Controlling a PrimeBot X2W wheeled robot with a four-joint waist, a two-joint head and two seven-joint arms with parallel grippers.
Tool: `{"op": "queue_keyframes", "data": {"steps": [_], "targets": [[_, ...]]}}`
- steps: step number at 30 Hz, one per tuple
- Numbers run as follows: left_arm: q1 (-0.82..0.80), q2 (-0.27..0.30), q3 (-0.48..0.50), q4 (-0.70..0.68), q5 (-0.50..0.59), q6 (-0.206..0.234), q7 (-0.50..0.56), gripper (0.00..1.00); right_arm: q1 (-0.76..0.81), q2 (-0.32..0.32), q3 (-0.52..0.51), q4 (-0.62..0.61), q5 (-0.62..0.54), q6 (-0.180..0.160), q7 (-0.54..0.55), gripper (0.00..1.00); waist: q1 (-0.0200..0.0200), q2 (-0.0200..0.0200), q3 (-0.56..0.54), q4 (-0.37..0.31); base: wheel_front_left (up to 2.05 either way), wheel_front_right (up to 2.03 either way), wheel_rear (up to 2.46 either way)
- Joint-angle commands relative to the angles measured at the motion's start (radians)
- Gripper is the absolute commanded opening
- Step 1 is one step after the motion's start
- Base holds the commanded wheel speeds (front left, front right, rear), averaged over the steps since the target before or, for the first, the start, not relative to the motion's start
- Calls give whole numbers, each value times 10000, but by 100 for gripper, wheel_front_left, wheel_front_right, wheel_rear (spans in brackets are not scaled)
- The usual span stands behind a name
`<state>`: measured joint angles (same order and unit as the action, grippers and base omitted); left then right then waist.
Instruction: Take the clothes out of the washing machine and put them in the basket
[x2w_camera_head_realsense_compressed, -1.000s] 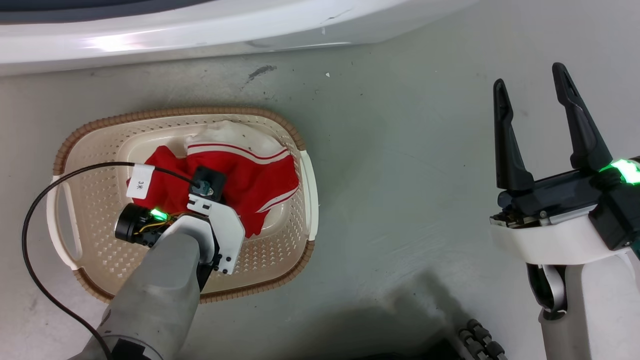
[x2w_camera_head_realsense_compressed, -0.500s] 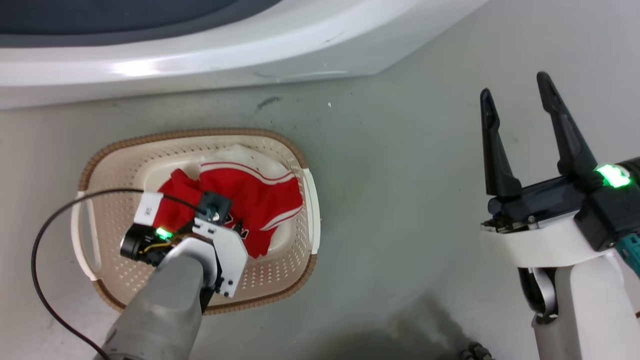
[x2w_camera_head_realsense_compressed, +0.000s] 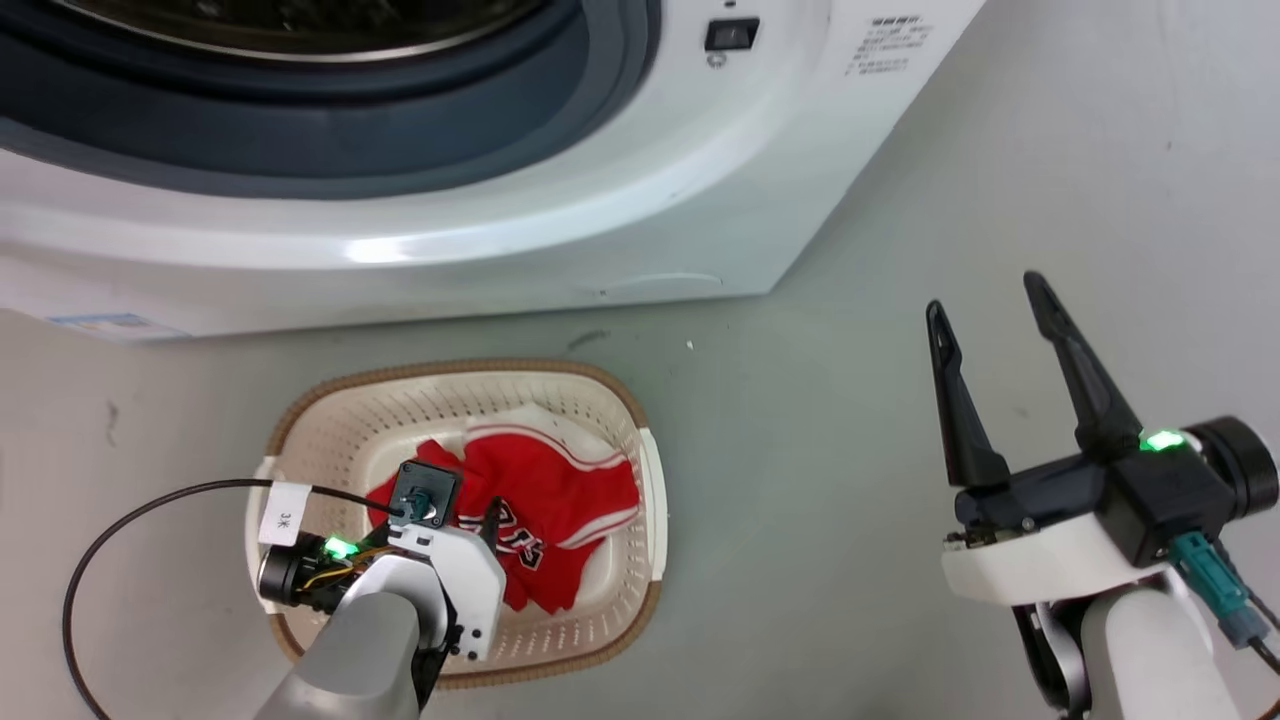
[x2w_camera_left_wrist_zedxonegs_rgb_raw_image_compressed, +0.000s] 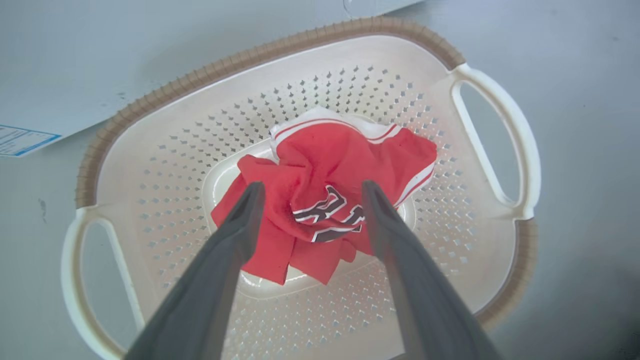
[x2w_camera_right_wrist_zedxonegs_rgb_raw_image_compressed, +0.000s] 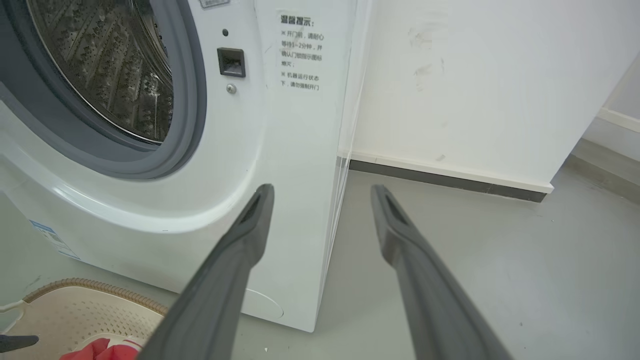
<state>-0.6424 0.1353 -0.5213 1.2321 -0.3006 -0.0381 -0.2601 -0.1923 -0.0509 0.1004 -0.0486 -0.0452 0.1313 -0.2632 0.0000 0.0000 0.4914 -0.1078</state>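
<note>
The clothes (x2w_camera_head_realsense_compressed: 560, 490), red with white trim and black-and-white lettering, lie crumpled in the bottom of the cream basket (x2w_camera_head_realsense_compressed: 600, 385) on the floor. My left gripper (x2w_camera_left_wrist_zedxonegs_rgb_raw_image_compressed: 310, 187) hangs open just above the clothes (x2w_camera_left_wrist_zedxonegs_rgb_raw_image_compressed: 325, 170), both fingers over the bundle and nothing held between them. Beyond the basket stands the white washing machine (x2w_camera_head_realsense_compressed: 600, 200), its grey-rimmed porthole uncovered. The steel drum (x2w_camera_right_wrist_zedxonegs_rgb_raw_image_compressed: 115, 65) shows no cloth in the part I see. My right gripper (x2w_camera_head_realsense_compressed: 985, 290) is open and holds nothing, over bare floor right of the basket.
A black cable with a white tag (x2w_camera_head_realsense_compressed: 285, 515) loops from my left wrist over the basket's left side. A white wall with a dark baseboard (x2w_camera_right_wrist_zedxonegs_rgb_raw_image_compressed: 450, 177) runs right of the washing machine (x2w_camera_right_wrist_zedxonegs_rgb_raw_image_compressed: 280, 150). Grey floor (x2w_camera_head_realsense_compressed: 800, 450) lies between basket and right arm.
The head camera has risen and tilted up, so the washer's porthole now shows and the basket looks smaller. My left arm stays over the basket, and the lettering on the clothes has come into sight.
</note>
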Motion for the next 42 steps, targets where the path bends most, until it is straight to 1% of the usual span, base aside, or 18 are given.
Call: {"op": "queue_keyframes", "data": {"steps": [1, 9, 10, 15, 21, 25, 33, 38, 42], "targets": [[264, 64, 142, -503, -77, 157, -64, 100, 226, 14, -21, 73, -61, -11, -21, 100, 0, 0, -646, 241, 0, 0, 0], [1671, 342, 996, -2977, -28, 771, -61, 100, 870, 15, 37, 311, -135, -11, -21, 100, 0, 0, -1860, 473, 0, 0, 0], [1671, 342, 996, -2977, -28, 771, -61, 100, 870, 15, 37, 311, -135, -11, -21, 100, 0, 0, -1860, 473, 0, 0, 0], [2586, 456, 1777, -4749, 207, 1182, -62, 100, 1257, 15, -8, 388, -142, -11, -21, 100, 0, 0, -2506, 591, 0, 0, 0], [3731, 357, 2730, -6997, 777, 1608, -54, 100, 1704, 16, -115, 489, -179, -11, -21, 100, 0, 0, -3209, 775, 0, 0, 0], [4566, 206, 3326, -8277, 1189, 1791, -53, 100, 2005, 15, -167, 536, -184, -11, -21, 100, 0, 0, -3674, 814, 0, 0, 0], [6140, -166, 4139, -10331, 1940, 1898, -53, 100, 2501, 15, -176, 604, -116, -11, -21, 100, 0, 0, -4547, 806, 0, 0, 0], [6786, -429, 4467, -11243, 2109, 1769, -53, 100, 2724, 16, -262, 500, 10, -11, -23, 100, 0, 0, -4820, 841, 0, 0, 0], [7117, -577, 4634, -11584, 2242, 1620, -54, 100, 2852, 16, -339, 468, 127, -9, -21, 100, 0, 0, -4971, 871, 0, 0, 0]]}}
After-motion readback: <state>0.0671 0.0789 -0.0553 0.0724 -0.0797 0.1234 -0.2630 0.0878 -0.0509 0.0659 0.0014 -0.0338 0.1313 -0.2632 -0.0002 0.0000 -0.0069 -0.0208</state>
